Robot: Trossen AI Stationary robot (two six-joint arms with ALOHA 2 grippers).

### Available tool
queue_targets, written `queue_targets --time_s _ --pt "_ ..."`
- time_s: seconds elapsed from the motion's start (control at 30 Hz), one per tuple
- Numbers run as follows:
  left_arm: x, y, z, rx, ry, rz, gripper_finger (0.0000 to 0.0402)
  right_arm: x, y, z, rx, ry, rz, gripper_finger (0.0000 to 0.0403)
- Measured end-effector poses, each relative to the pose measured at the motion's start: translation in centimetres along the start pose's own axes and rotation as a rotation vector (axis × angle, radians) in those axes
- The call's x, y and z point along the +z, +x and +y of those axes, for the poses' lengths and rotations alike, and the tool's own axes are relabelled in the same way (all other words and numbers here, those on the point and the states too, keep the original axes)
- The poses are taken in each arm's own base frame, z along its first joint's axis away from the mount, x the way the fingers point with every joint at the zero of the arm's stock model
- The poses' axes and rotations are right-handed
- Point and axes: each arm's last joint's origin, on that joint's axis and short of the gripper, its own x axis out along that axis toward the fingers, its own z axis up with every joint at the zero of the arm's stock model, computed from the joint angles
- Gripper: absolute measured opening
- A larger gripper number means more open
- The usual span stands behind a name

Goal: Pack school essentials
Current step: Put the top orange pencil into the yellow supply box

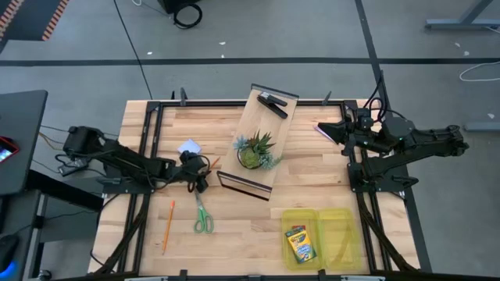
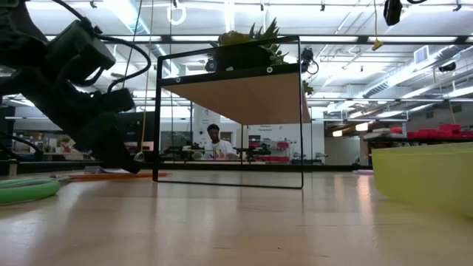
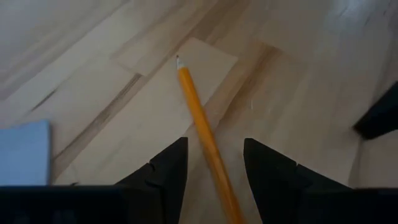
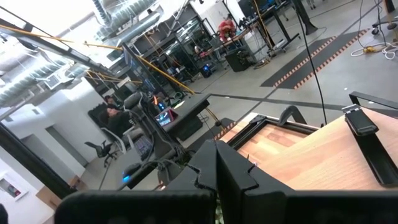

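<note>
Left wrist view shows left gripper (image 3: 214, 163) fingers narrowly straddling a thin orange wooden pencil (image 3: 202, 134), aligned to pinch it off the tabletop (image 3: 298, 93); right gripper (image 4: 217, 168) waits closed

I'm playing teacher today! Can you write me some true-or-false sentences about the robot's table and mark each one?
1. The small yellow-green crayon box lies inside the clear yellow plastic case. True.
2. The green-handled scissors are in that case. False: they lie on the wooden table.
3. The left gripper has a thin orange pencil between its open fingers. True.
4. The spiky green potted plant stands on the floor. False: it stands on the raised wooden shelf.
</note>
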Motion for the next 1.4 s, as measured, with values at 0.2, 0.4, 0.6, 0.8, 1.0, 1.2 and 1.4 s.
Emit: queue_targets --time_s 0.2,0.4,0.6,0.8,1.0,1.2,1.4 --pt "-0.6 0.9 -0.2 0.023 -0.010 0.009 0.0152 0.0 0.0 0.0 0.000 0.000 0.000 0.0007" --pt "-1.0 1.3 -0.1 0.050 -0.060 0.026 0.0103 0.0 0.0 0.0 0.000 0.002 0.000 0.0007" --pt "-1.2 1.3 0.0 0.065 -0.070 0.049 0.0028 0.0 0.0 0.0 0.000 0.004 0.000 0.0007" --pt "-1.3 1.3 0.0 0.069 -0.065 0.058 0.0014 0.0 0.0 0.0 0.000 0.013 0.000 0.0007" --pt "-1.3 1.2 0.0 0.049 -0.070 0.063 0.0014 0.0 0.0 0.0 0.000 0.015 0.000 0.0007" --pt "-0.6 0.6 0.4 0.011 -0.092 0.058 0.0011 0.0 0.0 0.0 0.000 0.016 0.000 0.0007" --pt "0.6 -0.3 0.8 -0.001 -0.095 0.000 0.0001 0.0 0.0 0.0 0.000 0.016 -0.001 0.0007"
